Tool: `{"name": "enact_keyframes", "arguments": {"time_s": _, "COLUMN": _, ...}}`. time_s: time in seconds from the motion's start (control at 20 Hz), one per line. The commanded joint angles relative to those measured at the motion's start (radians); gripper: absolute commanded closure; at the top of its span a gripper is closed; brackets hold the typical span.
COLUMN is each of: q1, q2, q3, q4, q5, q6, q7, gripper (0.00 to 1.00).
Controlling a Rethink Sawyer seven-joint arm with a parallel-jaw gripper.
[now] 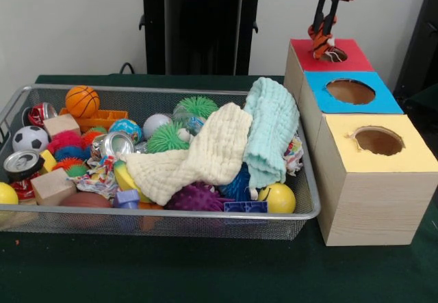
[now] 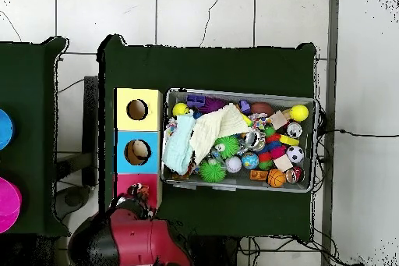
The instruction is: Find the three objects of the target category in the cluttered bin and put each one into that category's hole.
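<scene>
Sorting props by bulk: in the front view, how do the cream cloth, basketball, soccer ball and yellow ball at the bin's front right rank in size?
1. Cream cloth, by far.
2. Basketball and soccer ball: too alike to rank.
3. Yellow ball looks about the same, but sits nearer the camera, so unsure.

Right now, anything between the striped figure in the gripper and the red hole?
Nothing visible. The gripper holds the striped figure right above the red hole, its lower end at the rim. The opening below looks clear.

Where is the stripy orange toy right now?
In the front view the striped orange toy hangs in the gripper, right over the red-surround hole at the far end of the wooden box, outside the bin.
</scene>
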Motion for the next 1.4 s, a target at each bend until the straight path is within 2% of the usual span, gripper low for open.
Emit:
{"name": "enact_keyframes", "arguments": {"time_s": 0.05, "q1": -0.056, "q2": 0.048, "q3": 0.109, "q4": -0.113, "q5": -0.025, "q6": 0.028, "q7": 0.005, "gripper": 1.00}}
{"name": "enact_keyframes", "arguments": {"time_s": 0.25, "q1": -0.016, "q2": 0.056, "q3": 0.072, "q4": -0.132, "q5": -0.030, "q6": 0.054, "q7": 0.045, "gripper": 1.00}}
{"name": "enact_keyframes", "arguments": {"time_s": 0.45, "q1": 0.011, "q2": 0.049, "q3": 0.054, "q4": -0.119, "q5": -0.016, "q6": 0.068, "q7": 0.078, "gripper": 1.00}}
{"name": "enact_keyframes", "arguments": {"time_s": 0.75, "q1": 0.091, "q2": 0.060, "q3": 0.020, "q4": -0.072, "q5": 0.046, "q6": 0.059, "q7": 0.192, "gripper": 1.00}}
{"name": "enact_keyframes", "arguments": {"time_s": 0.85, "q1": 0.131, "q2": 0.067, "q3": -0.017, "q4": -0.074, "q5": 0.054, "q6": 0.072, "q7": 0.225, "gripper": 1.00}}
{"name": "enact_keyframes", "arguments": {"time_s": 1.05, "q1": 0.178, "q2": 0.048, "q3": -0.062, "q4": -0.024, "q5": 0.063, "q6": 0.059, "q7": 0.241, "gripper": 1.00}}
{"name": "enact_keyframes", "arguments": {"time_s": 1.3, "q1": 0.162, "q2": 0.052, "q3": -0.068, "q4": 0.043, "q5": 0.058, "q6": -0.022, "q7": 0.208, "gripper": 1.00}}
{"name": "enact_keyframes", "arguments": {"time_s": 1.35, "q1": 0.128, "q2": 0.061, "q3": -0.059, "q4": 0.040, "q5": 0.051, "q6": -0.034, "q7": 0.184, "gripper": 1.00}}
{"name": "enact_keyframes", "arguments": {"time_s": 1.4, "q1": 0.127, "q2": 0.071, "q3": -0.059, "q4": 0.033, "q5": 0.049, "q6": -0.039, "q7": 0.182, "gripper": 1.00}}
